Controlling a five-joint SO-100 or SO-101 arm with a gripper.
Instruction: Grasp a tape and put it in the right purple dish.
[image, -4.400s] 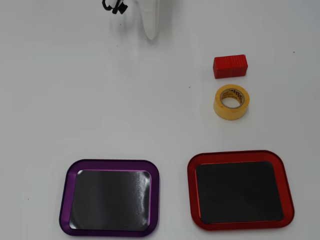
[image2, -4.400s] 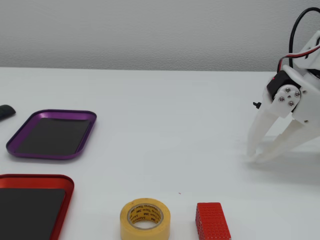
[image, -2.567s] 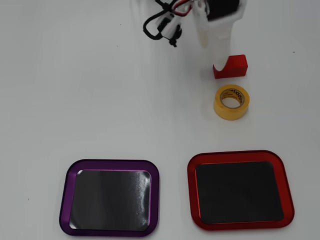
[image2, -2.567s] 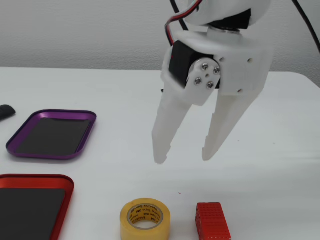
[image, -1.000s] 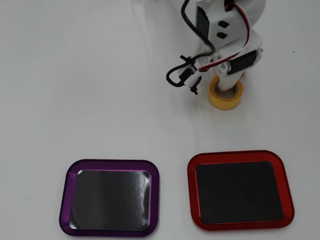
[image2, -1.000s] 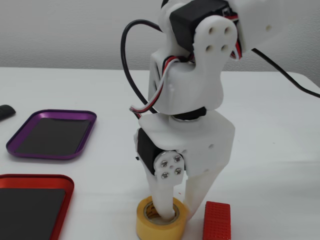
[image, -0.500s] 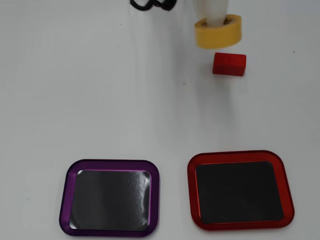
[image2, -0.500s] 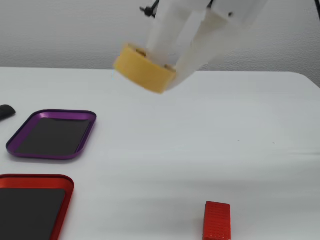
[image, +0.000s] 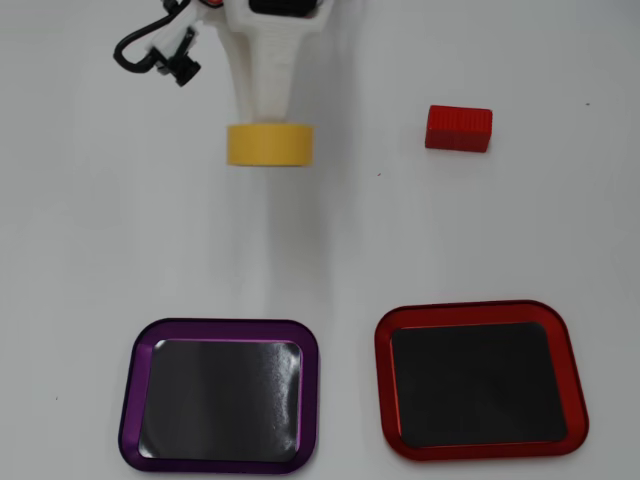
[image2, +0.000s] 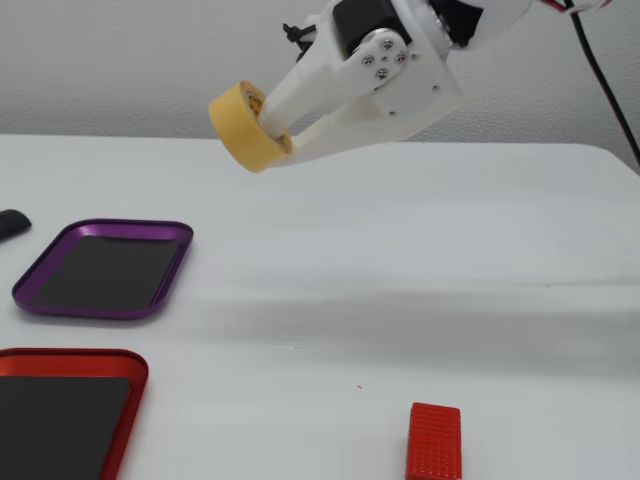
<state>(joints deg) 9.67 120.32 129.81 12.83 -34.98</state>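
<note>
A white gripper (image2: 272, 137) holds the tape (image2: 240, 126) in the air, one finger through the roll's core and the other against its outer wall, the roll tipped on edge in the fixed view. Seen from overhead, the tape (image: 269, 144) hangs well above the table (image: 100, 230), well apart from the purple dish (image: 218, 330) and nearer the frame's top, roughly in line with that dish's right half. A red dish (image: 480, 313) lies just right of the purple one in the overhead view. A red block (image: 459, 128) rests on the table, well beyond the red dish.
</note>
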